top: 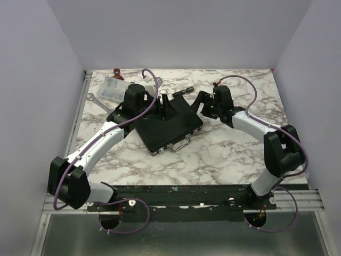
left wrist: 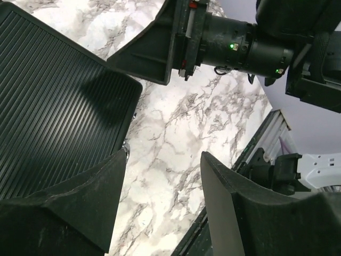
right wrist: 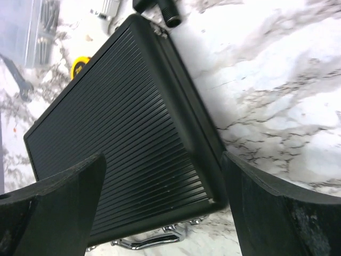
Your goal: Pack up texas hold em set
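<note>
Briefcase [top: 168, 127] lid down, flat mid-desk [top: 229, 154]; long axis near-left to far-right, handle [top: 183, 144] edge toward bases.
Left hand [top: 161, 104] spread, empty, high above the lid.
Right hand [top: 201, 102] wide, empty, at far-right corner (handle side likely closer).
</note>
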`<state>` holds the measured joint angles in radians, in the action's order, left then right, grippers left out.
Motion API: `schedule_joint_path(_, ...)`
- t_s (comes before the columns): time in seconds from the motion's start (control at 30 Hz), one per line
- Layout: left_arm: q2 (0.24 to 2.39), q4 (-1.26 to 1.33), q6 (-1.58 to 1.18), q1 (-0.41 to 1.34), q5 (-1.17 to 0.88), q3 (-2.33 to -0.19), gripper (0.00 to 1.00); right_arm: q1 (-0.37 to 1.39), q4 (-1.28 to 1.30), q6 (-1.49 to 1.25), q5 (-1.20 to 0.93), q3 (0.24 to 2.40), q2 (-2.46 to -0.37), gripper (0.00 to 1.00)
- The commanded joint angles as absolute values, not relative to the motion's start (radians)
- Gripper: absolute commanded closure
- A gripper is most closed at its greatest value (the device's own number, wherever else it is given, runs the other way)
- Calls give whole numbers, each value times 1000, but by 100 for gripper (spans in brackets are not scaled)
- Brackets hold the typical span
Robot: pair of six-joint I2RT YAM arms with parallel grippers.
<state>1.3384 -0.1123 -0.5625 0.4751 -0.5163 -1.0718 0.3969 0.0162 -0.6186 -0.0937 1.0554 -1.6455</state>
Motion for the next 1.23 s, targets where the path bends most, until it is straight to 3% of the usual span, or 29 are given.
schedule_joint_path(0.0,1285,-175,-456,503,-439,-1112,42,392,14,-608,-223,1093,-1691,10)
schedule_joint_path(0.23,1155,-114,-368,566,-383,-1072,41,393,185,-614,-86,988,-1449,10)
schedule_joint_path(0.4,1014,-28,-314,597,-326,-1002,38,393,454,-570,111,975,-1186,8)
schedule_joint_path(0.73,683,41,-181,621,-60,-932,21,393,746,-499,416,1110,-635,0)
schedule_joint_path(1.07,584,-106,-176,621,25,-1025,18,393,800,-494,498,1188,-501,0)
schedule_joint_path(1.2,582,-127,-177,621,42,-1028,18,392,859,-534,508,1207,-548,0)
